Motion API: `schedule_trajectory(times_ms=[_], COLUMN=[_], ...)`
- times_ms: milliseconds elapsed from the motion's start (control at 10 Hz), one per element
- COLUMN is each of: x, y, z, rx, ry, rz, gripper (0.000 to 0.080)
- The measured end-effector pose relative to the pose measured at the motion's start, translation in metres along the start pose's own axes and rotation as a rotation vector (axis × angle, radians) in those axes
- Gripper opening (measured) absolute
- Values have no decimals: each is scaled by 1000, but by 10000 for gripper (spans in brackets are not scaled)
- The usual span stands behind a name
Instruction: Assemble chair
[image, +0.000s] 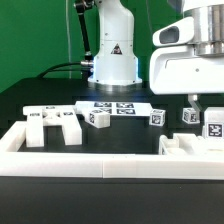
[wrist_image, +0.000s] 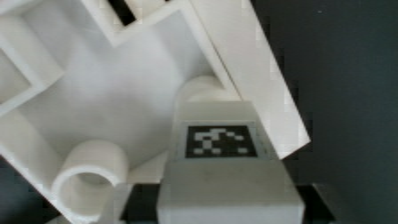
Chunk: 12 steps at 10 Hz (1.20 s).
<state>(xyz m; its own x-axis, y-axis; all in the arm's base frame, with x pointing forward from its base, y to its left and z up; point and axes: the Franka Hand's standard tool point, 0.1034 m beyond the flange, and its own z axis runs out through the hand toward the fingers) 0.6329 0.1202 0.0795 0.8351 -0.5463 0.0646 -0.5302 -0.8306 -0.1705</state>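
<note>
Claw (image: 194, 103): closed narrow on a leg post (image: 190, 116), which sits between the jaws with its tag face up in the wrist view.
Leg post location: near the edge of the surface (image: 60, 100) on the exterior view's right, near a small tagged cube (image: 157, 116).
Handling: probably light, stiff, smooth plastic that may slip or twist if pinched off-centre.
Hold: flat opposite sides, mid-length, clear of the white frame piece (wrist_image: 107, 110) just beside it.

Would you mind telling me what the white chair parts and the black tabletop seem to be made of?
Chair parts: apparently hard white plastic, matte; uniform colour, crisp blocky edges, no glare. Tabletop: black, matte, perhaps cloth or a mat; it shows no reflections, so the look leaves it open.
</note>
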Motion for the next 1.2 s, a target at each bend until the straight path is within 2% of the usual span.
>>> schedule_trajectory(times_ms=[500,1200], x=[-2,-3], y=[-1,-1], z=[0,1], rx=[-10,18], ry=[0,-32], rz=[517,1131], gripper=[288,289])
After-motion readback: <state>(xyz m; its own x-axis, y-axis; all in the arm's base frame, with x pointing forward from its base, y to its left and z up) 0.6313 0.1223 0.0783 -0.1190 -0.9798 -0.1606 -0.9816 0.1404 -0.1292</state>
